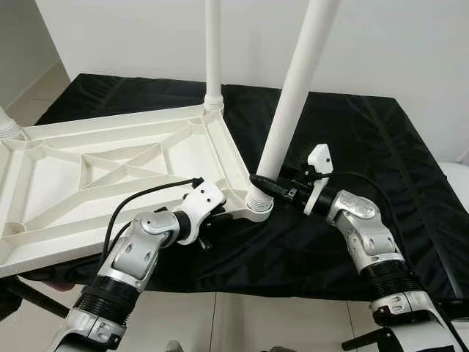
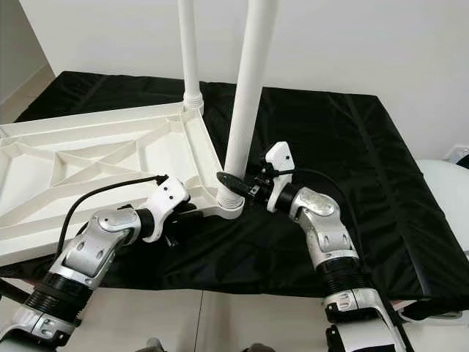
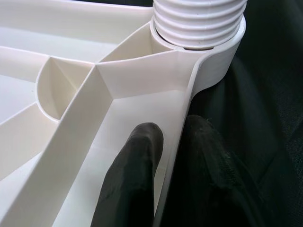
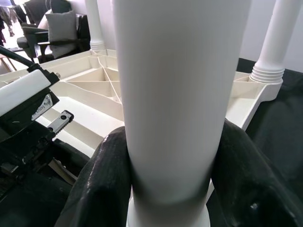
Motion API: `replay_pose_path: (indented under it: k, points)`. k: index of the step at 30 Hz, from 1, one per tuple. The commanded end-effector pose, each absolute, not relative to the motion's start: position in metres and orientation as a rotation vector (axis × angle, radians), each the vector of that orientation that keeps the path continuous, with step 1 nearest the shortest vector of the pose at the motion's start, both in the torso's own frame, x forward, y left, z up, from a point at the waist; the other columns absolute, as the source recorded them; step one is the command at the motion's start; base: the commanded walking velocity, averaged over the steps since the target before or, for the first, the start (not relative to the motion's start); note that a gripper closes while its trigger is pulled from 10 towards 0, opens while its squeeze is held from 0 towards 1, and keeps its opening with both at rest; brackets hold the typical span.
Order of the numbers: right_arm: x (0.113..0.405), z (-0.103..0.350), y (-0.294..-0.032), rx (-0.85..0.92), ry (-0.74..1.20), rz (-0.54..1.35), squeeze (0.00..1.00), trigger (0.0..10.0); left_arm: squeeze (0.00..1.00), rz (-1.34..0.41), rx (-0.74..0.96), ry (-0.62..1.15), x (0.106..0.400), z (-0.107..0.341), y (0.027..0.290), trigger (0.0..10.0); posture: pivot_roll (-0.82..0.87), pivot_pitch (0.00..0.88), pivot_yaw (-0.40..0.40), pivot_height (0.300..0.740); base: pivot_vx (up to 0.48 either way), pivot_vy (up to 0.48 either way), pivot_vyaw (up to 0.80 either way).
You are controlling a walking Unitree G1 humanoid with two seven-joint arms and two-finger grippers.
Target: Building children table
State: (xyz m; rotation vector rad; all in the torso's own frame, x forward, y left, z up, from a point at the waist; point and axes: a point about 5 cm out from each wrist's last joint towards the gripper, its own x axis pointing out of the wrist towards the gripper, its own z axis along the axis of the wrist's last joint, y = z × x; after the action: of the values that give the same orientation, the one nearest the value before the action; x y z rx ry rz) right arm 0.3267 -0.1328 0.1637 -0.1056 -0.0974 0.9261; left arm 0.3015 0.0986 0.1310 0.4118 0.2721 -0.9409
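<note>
At the near corner of the upturned tabletop (image 1: 110, 172), your right gripper (image 1: 265, 183) pinches the leg (image 1: 293, 95) low, just above its threaded socket (image 1: 256, 205); its long axis runs upward, tilted slightly. Your left gripper (image 3: 165, 156) clamps the rim beside it.

Bright, even indoor light, soft shadows; head views sharp, wrist close-ups slightly soft on the nearest fingers (image 3: 137, 175).

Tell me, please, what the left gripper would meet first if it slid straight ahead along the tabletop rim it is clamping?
Probably the corner socket holding the threaded table leg; the left gripper points along the tabletop rim toward it.
</note>
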Motion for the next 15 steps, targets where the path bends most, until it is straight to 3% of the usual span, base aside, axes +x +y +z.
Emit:
replay_pose_path:
  k: [1, 15]
  points:
    - [0.3222, 0.1243, -0.1425, -0.053, 0.110, 0.878, 0.00, 10.0, 0.00, -0.948, 0.442, 0.132, 0.3013, 0.1589, 0.0901, 10.0, -0.02, 0.042, -0.018, 0.740, 0.000, 0.000, 0.00]
    - [0.3205, 0.1204, -0.1433, -0.112, 0.088, 0.899, 0.00, 10.0, 0.00, -0.947, 0.443, 0.126, 0.3011, 0.1600, 0.0891, 10.0, -0.02, 0.046, -0.019, 0.740, 0.000, 0.000, 0.00]
